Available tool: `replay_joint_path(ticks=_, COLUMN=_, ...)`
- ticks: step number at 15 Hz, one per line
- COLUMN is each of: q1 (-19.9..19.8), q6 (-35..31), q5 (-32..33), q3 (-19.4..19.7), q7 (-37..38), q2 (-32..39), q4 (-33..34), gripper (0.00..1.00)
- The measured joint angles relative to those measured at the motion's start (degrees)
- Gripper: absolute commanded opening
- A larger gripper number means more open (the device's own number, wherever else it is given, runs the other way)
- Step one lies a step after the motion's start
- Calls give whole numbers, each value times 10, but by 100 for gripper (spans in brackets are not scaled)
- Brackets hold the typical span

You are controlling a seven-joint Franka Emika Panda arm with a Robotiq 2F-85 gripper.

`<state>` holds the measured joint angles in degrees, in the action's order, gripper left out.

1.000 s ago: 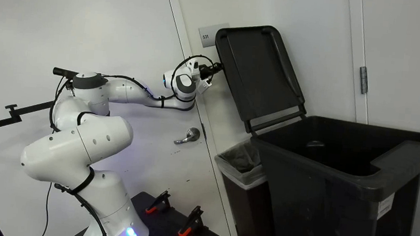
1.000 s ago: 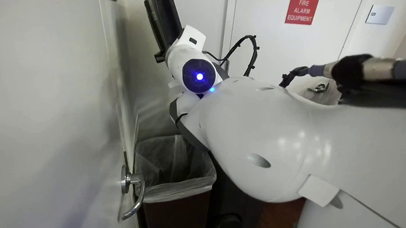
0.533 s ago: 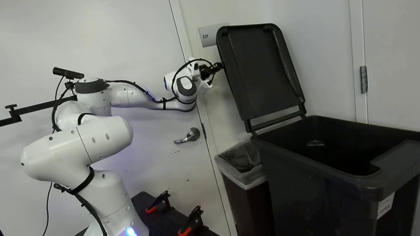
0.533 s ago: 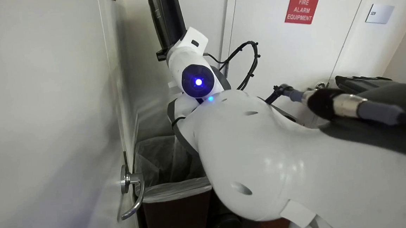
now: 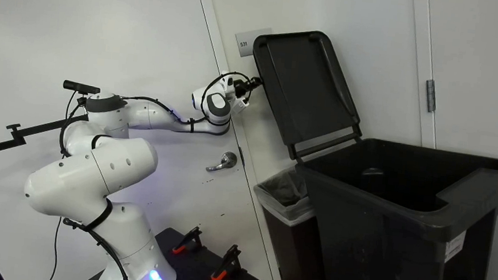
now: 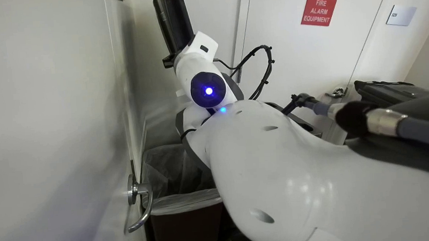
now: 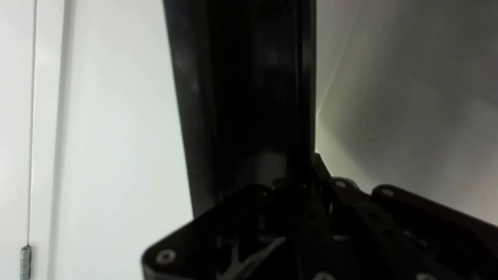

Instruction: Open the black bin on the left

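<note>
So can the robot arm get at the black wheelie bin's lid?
Looks like yes: its Robotiq gripper is at the edge of the raised wheelie bin lid, apparently gripping it, with nothing visible in the way.

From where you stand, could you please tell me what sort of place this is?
Probably an office or lab building's corridor, judging by the grey rectangular plate numbered 531, the red rectangular FIRE ALARM EQUIPMENT sign, and the silvery metal lever handle on a flat white door.

White arm point(image 5: 124, 161) bent, forearm point(image 5: 154, 116) outstretched, wrist point(image 5: 217, 105) high; claw point(image 5: 257, 82) seemingly clamped, though dimly seen
</note>
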<state>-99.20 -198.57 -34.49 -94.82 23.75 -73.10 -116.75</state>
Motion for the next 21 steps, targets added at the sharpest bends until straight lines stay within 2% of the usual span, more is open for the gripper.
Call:
replay_joint_path(ticks=8, q1=63, q6=10, q5=76, q3=-21, q7=-26, q2=-5, q4=-15, gripper=1)
replay_joint_path(ticks=9, q1=68, q6=10, q5=79, q3=-20, q7=-29, q2=-5, q4=-20, gripper=9)
replay_joint_path(ticks=10, q1=70, q6=10, q5=83, q3=-19, q7=-29, q2=-5, q4=-22, gripper=32)
replay_joint_path(ticks=12, q1=74, q6=10, q5=89, q3=-21, q7=-29, q2=-4, q4=-23, gripper=36)
replay_joint_path(ticks=13, q1=78, q6=13, q5=92, q3=-22, q7=-29, q2=-4, q4=-23, gripper=41)
replay_joint_path(ticks=16, q1=102, q6=39, q5=93, q3=-18, q7=-29, q2=-5, q4=-25, gripper=66)
replay_joint_path(ticks=21, q1=154, q6=121, q5=112, q3=10, q7=-30, q2=-5, q4=-22, gripper=99)
